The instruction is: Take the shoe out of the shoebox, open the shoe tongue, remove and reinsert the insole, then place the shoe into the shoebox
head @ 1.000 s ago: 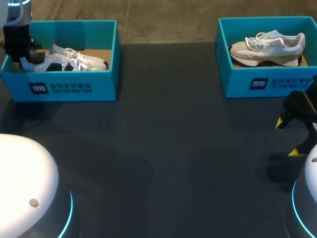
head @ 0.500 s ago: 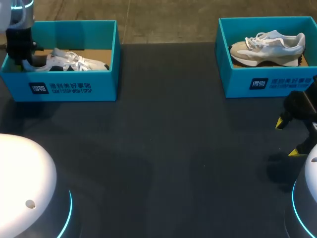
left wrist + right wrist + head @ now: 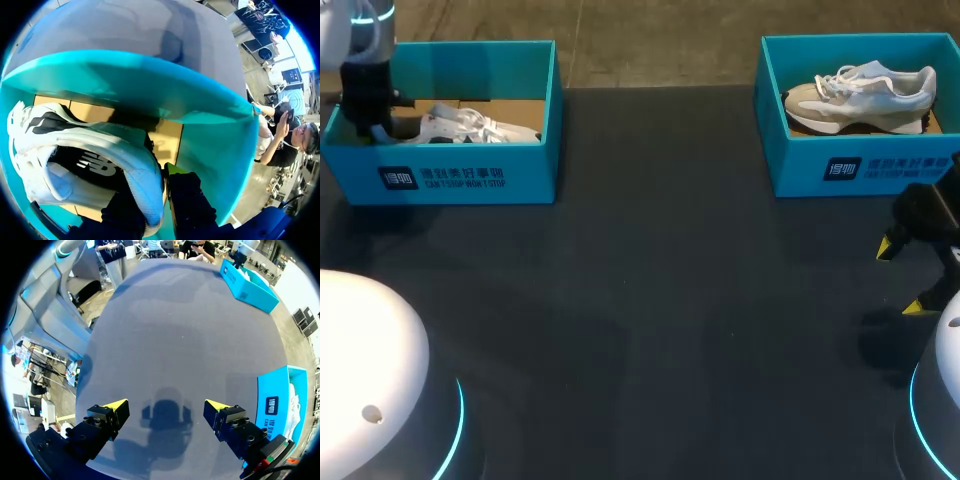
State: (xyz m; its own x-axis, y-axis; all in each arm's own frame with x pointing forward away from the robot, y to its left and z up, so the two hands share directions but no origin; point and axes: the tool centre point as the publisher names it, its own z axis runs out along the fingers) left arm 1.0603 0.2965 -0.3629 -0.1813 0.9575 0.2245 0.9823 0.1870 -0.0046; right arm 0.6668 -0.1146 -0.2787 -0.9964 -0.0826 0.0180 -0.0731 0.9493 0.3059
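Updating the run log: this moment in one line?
left hand: shut on shoe, in left shoebox | right hand: open, over table

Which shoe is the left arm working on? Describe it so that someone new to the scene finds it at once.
Two teal shoeboxes stand at the far edge of the table; take the left shoebox, into which the left gripper reaches. The left shoe inside it is white with black panels, whereas the right shoe, in the right shoebox, is beige and pale grey.
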